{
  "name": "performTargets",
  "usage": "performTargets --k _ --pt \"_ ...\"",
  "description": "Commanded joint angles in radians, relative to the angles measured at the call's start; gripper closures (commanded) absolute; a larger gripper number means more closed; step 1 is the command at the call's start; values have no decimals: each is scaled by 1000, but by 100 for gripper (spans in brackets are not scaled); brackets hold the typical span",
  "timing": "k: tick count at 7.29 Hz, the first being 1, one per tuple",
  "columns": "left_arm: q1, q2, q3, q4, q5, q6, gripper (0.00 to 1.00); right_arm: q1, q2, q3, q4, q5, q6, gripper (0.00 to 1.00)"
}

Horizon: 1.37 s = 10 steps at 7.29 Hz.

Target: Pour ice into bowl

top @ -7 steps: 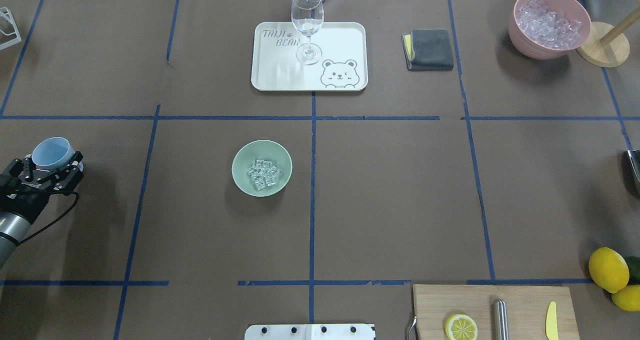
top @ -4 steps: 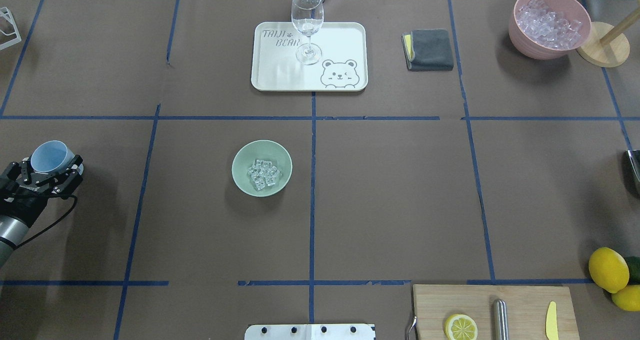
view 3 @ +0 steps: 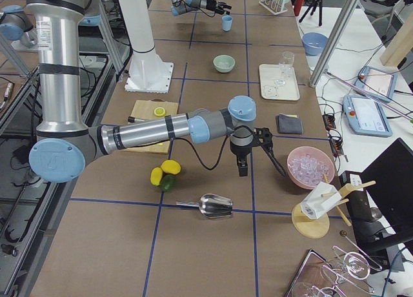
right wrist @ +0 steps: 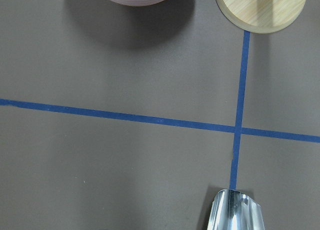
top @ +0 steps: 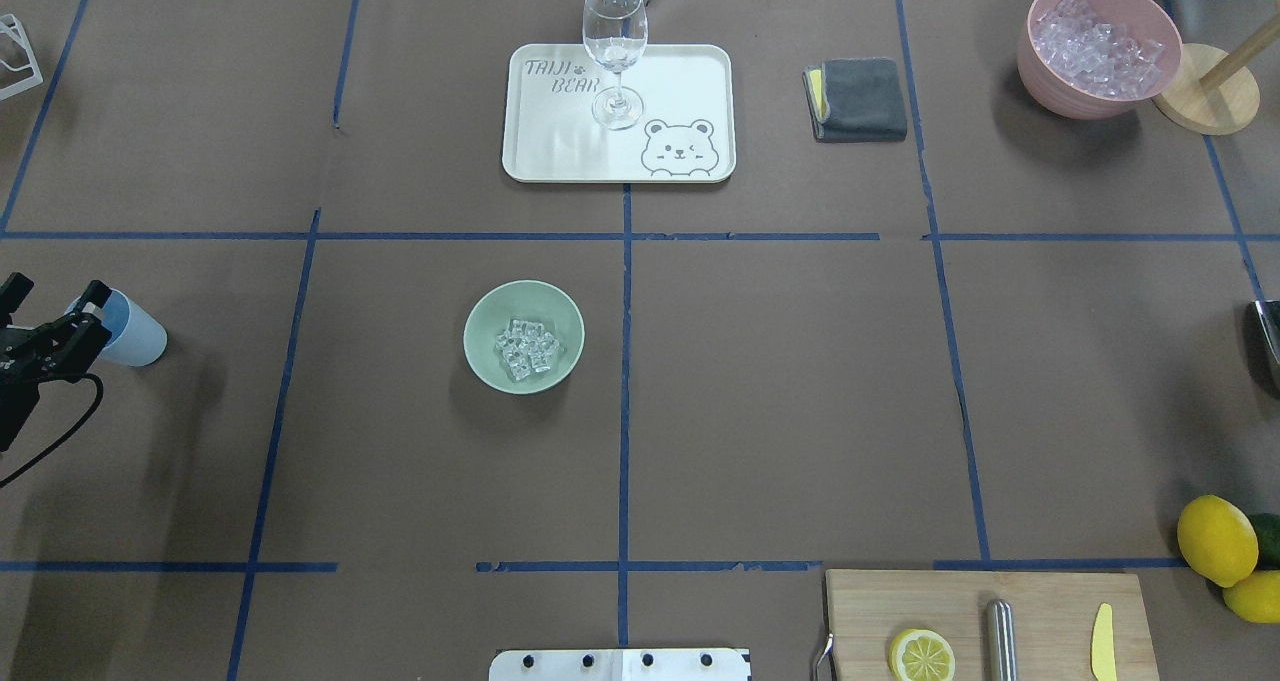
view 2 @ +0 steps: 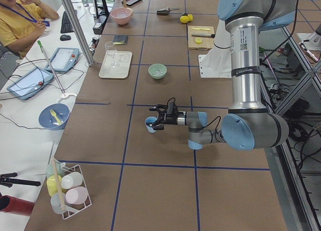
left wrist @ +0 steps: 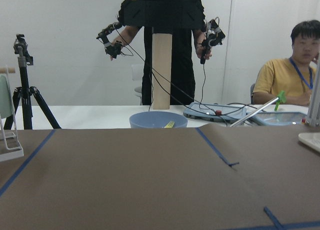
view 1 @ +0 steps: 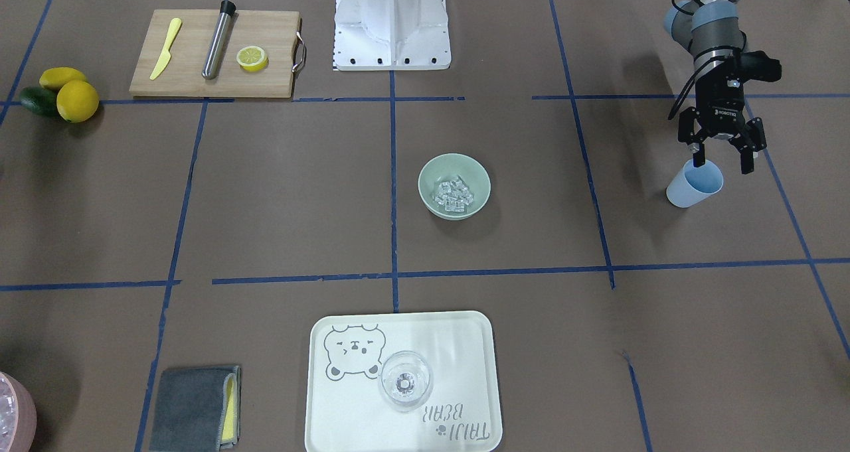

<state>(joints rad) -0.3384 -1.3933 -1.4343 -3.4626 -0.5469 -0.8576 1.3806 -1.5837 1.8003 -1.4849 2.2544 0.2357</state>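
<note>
Two words, TAIJI BEAR, mark the tray; left gripper spread by cup.

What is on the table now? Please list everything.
bowl: 1, sage green, centre
ice: several, clear, in bowl
cup: 1, blue, left end
tray: 1, white, far middle
wine glass: 1, clear, on tray
cloth: 1, grey, beside tray
pink bowl: 1, ice-filled, far right
cutting board: 1, wood, near right
lemon slice, knife: 1 each, yellow, on board
lemons: 2, yellow, right edge
left gripper: 1, black, open by cup
right gripper: 1, black, right end
</note>
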Motion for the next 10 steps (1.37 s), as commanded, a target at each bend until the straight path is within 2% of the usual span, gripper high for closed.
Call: performTargets --k 1,3,4,5,6,7,9,10 --pt "-48 11 -74 8 -166 139 0 0 2 1 0 -1 2 0" --pt "-336 7 -92 125 -611 283 0 0 5 2 0 -1 4 0" --pt "-508 -2 -136 280 -854 366 0 0 8 4 0 -1 4 0" --pt "-704 -33 -219 535 -1112 459 0 -2 10 7 0 1 11 0" --pt "-875 -133 -277 864 -1294 554 0 -2 20 23 0 2 34 0" --pt "-969 -236 -288 1154 -1329 703 0 -12 25 49 0 5 53 0" --pt "-1027 -314 -276 1556 -1343 710 0 -44 25 86 0 10 111 0" --pt "-1078 -317 -273 1670 -1515 716 0 -79 25 124 0 14 172 0"
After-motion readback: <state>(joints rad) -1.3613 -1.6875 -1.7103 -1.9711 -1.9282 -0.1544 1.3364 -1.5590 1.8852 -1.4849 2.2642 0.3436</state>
